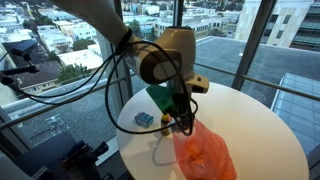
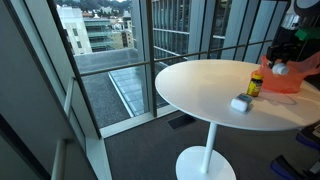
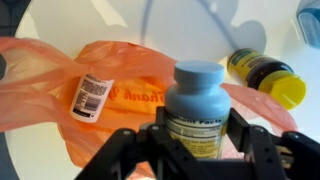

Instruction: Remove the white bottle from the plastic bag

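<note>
In the wrist view my gripper [image 3: 198,135] is shut on the white bottle [image 3: 198,100], one finger on each side of its labelled body. The bottle is upright and held above the orange plastic bag [image 3: 60,95], which stands open and crumpled on the white round table. In an exterior view the gripper [image 1: 183,120] hangs just above the bag [image 1: 205,155]. In an exterior view the bottle [image 2: 280,69] shows in front of the bag [image 2: 292,82] at the table's far side.
A dark bottle with a yellow cap [image 3: 265,75] lies beside the bag; it also shows in an exterior view [image 2: 256,85]. A small blue and white packet [image 1: 143,120] sits near the table [image 1: 260,120] edge. Windows surround the table.
</note>
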Controlling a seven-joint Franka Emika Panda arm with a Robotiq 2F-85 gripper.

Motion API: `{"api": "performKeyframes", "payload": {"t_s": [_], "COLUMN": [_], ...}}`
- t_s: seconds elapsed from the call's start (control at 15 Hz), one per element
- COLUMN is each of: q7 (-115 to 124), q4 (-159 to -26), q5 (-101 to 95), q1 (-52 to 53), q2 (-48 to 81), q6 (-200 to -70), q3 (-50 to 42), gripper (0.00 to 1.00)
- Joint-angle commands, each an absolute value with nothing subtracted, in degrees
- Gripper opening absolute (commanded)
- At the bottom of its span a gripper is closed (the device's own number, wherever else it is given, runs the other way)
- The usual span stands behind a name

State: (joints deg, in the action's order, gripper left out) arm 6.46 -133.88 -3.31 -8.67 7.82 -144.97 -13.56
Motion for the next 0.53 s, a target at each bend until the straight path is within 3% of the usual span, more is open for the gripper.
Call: {"api": "performKeyframes", "payload": {"t_s": [0.0,0.47], "q7": [5.9,6.0], "q4": [-137.8,-141.9], "q5": [-4.0,-4.8], "q1": [-8.3,-8.3], "q2": [3.2,0.2], "q6": [-141.1,-134.9], "q3": [-11.9,-10.1], "gripper": [0.36,0.36]}}
